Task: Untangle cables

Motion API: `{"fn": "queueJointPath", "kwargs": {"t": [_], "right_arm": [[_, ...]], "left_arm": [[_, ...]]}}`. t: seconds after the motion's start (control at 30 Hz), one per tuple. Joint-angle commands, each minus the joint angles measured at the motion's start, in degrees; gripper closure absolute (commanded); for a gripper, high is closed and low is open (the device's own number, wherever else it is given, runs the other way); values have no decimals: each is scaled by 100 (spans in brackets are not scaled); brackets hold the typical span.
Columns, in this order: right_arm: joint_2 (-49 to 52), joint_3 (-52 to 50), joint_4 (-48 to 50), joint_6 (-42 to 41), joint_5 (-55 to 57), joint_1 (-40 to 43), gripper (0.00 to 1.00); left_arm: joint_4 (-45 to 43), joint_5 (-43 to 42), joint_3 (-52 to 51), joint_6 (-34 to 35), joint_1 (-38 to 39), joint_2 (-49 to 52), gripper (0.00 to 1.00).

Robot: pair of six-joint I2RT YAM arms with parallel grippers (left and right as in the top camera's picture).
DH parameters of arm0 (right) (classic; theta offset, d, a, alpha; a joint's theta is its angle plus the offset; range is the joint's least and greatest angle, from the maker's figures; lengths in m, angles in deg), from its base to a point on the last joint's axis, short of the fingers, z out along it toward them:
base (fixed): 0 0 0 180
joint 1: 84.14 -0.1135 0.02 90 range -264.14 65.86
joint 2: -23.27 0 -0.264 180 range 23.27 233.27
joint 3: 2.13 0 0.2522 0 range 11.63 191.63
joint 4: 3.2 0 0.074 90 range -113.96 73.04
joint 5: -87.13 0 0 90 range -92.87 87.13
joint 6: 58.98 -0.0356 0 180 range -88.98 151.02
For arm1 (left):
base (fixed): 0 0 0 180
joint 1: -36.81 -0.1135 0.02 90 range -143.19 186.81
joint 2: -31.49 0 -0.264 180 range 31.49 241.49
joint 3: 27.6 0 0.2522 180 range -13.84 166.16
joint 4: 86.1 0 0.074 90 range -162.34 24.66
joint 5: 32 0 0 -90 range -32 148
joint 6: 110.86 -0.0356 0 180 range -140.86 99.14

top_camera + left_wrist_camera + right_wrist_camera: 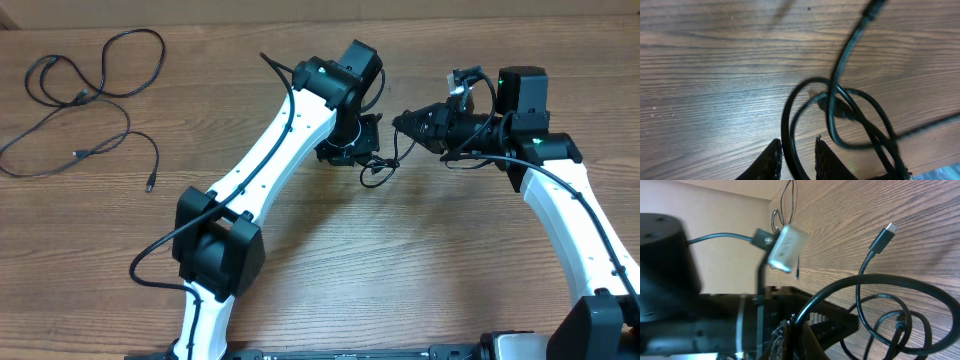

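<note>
Your left gripper (797, 159) hangs low over the brown wood-grain table (715, 75). Its ribbed dark fingers (772, 160) stand slightly apart, with one strand of the knotted bundle of thin black rubbery cables (835, 106) running between them. They do not pinch it. Your right gripper (790, 336) is clamped on a glossy loop of that bundle, its tips blurred and cut off. A flat metal-tipped plug (888, 230) juts free. Loose curvy black cords (80, 90) lie well apart, on the left.
</note>
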Motion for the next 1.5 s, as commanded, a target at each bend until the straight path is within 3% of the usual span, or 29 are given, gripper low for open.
{"fn": "queueJointPath", "kwargs": {"t": [0.0,0.2,0.43,0.63,0.77,0.9,0.93,1.07,1.2,1.27,1.33,1.47], "right_arm": [[-175,133,46,-63,-11,4,96],[-175,125,-57,160,221,4,96],[-175,125,-868,153,1617,7,96],[-175,125,-1292,133,2966,7,96],[-175,125,-1757,22,4339,7,96],[-175,125,-1912,20,4835,4,95],[-175,125,-1906,22,4684,4,86],[-162,107,-1891,177,3628,-26,74],[-101,13,-1869,522,3082,-280,59],[-87,-52,-1845,522,2938,-428,48],[-83,-118,-1749,522,2837,-640,33],[-66,-131,-1696,791,2841,-1038,16]], "left_arm": [[17,-343,-20,-13,13,326,80],[140,-439,-20,-605,-20,411,82],[901,1073,-20,-612,-227,411,96],[1226,1727,-20,-605,-516,411,95],[1239,1762,-20,-605,-732,411,96],[1235,1711,-20,-601,-809,411,96],[1226,1611,-20,-586,-809,411,96],[1016,804,-20,-750,-807,411,96],[555,-1279,0,-1628,-942,396,96],[396,-1829,0,-1880,-975,396,96],[315,-1840,0,-1943,-966,396,96],[297,-1845,0,-1928,-927,396,96]]}}
